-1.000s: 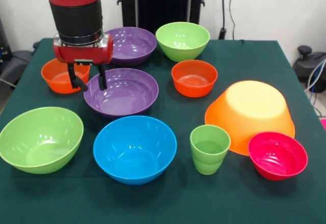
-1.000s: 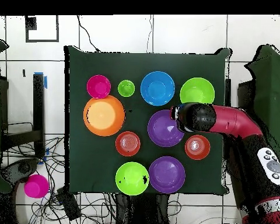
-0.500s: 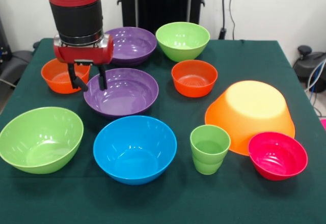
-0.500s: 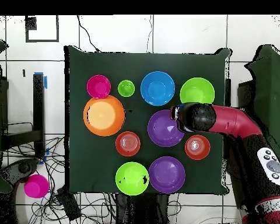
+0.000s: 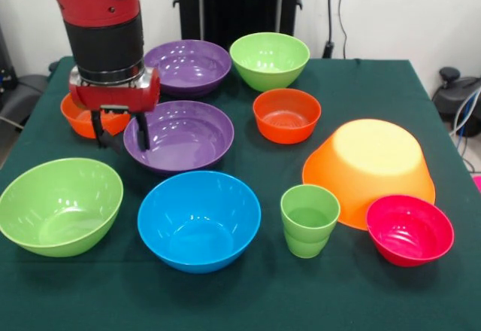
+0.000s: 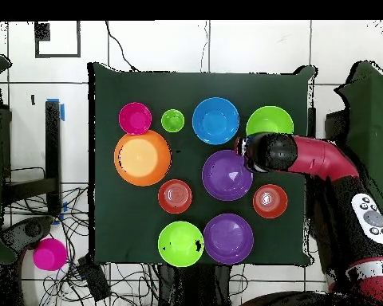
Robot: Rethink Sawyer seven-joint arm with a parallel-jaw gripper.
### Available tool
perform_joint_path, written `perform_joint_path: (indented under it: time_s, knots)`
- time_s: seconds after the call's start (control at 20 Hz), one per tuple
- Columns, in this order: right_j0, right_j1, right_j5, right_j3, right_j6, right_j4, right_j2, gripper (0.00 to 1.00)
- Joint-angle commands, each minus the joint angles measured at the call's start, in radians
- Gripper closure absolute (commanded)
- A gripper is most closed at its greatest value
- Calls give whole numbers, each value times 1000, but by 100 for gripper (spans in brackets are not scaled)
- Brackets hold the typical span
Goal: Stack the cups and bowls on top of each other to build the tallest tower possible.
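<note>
My gripper (image 5: 119, 132) is open and low over the left rim of the nearer purple bowl (image 5: 184, 137), both fingers above the rim's height. A small orange-red bowl (image 5: 77, 117) sits just behind, partly hidden by the gripper. The light-green cup (image 5: 309, 219) stands upright near the front, between the blue bowl (image 5: 199, 219) and the pink-red bowl (image 5: 409, 229). The large orange bowl (image 5: 368, 165) lies upside down at the right. In the overhead view the arm's wrist (image 6: 268, 153) covers the edge of the purple bowl (image 6: 225, 175).
A second purple bowl (image 5: 192, 65), a lime-green bowl (image 5: 269, 59) and another orange-red bowl (image 5: 285, 114) sit further back. A second lime-green bowl (image 5: 60, 204) is at the front left. A pink bowl (image 6: 49, 254) lies off the table among cables.
The gripper has dropped lower and shifted slightly left in the front view, and its fingers are still above the purple bowl's rim. No bowl or cup has moved.
</note>
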Motion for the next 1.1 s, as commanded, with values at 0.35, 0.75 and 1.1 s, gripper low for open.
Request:
perform_joint_path:
  time_s: [0.35, 0.75, 1.1]
  knots:
    - [63, 127, 209, -303, -254, -80, 62, 0]
    - [86, 98, 224, -279, -205, -68, 44, 0]
    - [90, 89, 162, -225, -157, -68, 33, 0]
